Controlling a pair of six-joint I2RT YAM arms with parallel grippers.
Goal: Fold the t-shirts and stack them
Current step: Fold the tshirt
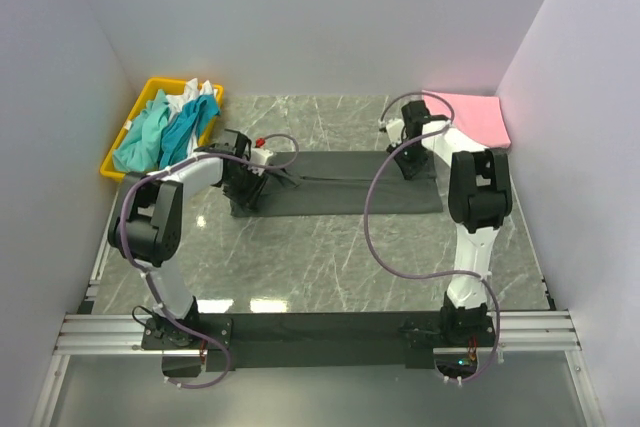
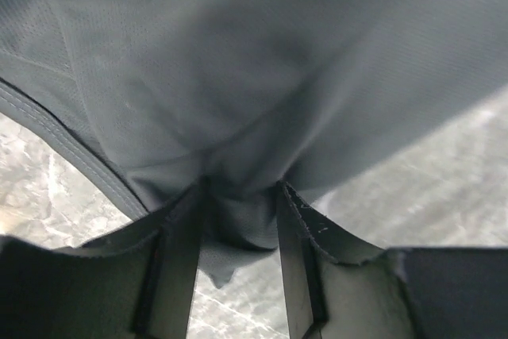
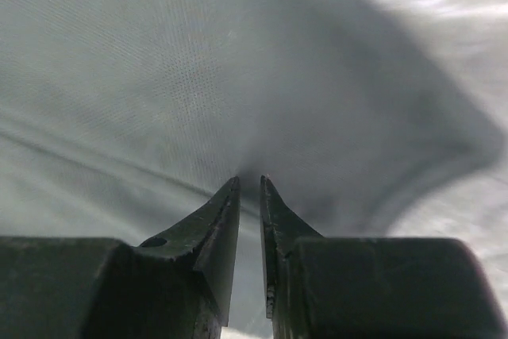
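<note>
The dark charcoal t-shirt (image 1: 340, 185) lies as a long band across the middle of the table. My left gripper (image 1: 246, 183) is at its left end, part open around a bunched fold of the charcoal cloth (image 2: 238, 117), which is lifted a little off the table. My right gripper (image 1: 412, 161) is at its right end. Its fingertips (image 3: 232, 190) are nearly shut just over the charcoal cloth (image 3: 198, 77). A folded pink t-shirt (image 1: 472, 115) lies at the back right. Teal t-shirts (image 1: 165, 132) and a white one (image 1: 196, 93) are piled at the back left.
The yellow plastic tray (image 1: 112, 165) holding the teal and white shirts stands at the back left corner. White walls close in the table on the left, back and right. Grey marble tabletop (image 1: 330, 257) shows in front of the charcoal shirt.
</note>
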